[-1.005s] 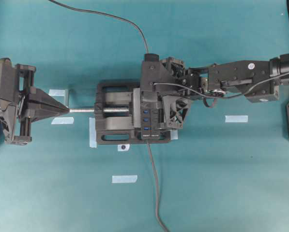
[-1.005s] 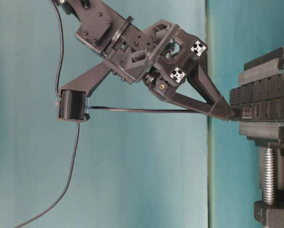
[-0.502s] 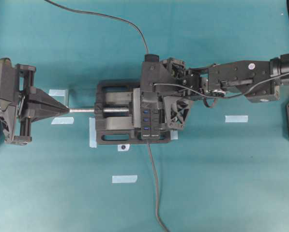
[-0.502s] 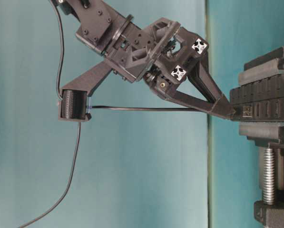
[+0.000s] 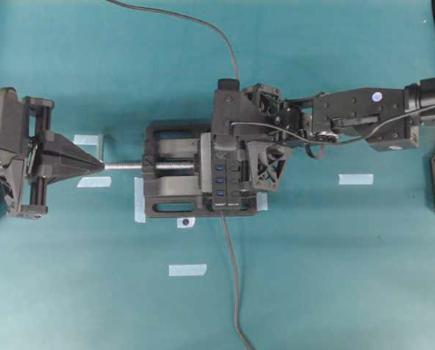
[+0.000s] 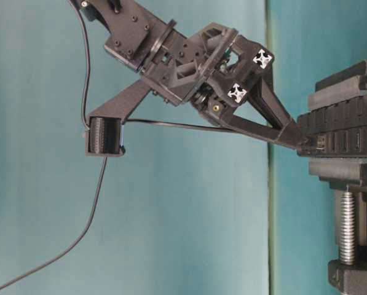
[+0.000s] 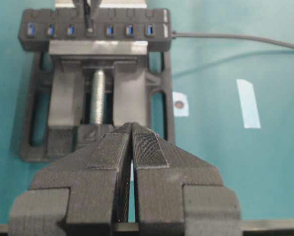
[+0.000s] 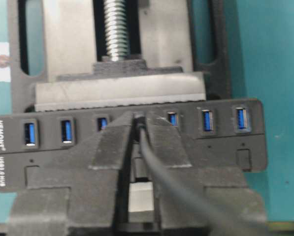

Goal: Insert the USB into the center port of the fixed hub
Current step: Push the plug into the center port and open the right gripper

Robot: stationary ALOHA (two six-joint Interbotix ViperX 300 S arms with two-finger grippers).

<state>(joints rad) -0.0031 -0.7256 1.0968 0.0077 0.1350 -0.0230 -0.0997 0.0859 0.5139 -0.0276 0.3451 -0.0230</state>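
So the right gripper (image 8: pixel 138 120) is pinching the USB (image 8: pixel 139 119) between its fingertips, jaws nearly closed on it, and the plug is sitting right at the face of the fixed hub (image 8: pixel 132 142), in the middle of its row of slots. The center port (image 7: pixel 89 30) is where the plug is going in; in the right wrist view the fingers are covering that slot, so I can't tell how deep the plug is seated. The thin cable is trailing back out between the jaws, away from the hub.

Counting stuff: in the right wrist view six blue slots are showing, three on each side of the gripper, with the seventh hidden behind it. One hub, one black vise (image 5: pixel 175 191) clamping it, one silver screw (image 5: pixel 130 165), two grippers.

The left gripper (image 7: pixel 132 129) is pinched together with nothing in it, hanging out well away from the hub, off the far end of the vise screw.

Compared to a second ago: in the table-level view the right gripper's tips are sitting a bit higher and closer in against the hub face, and the cable is now sloping instead of running level.
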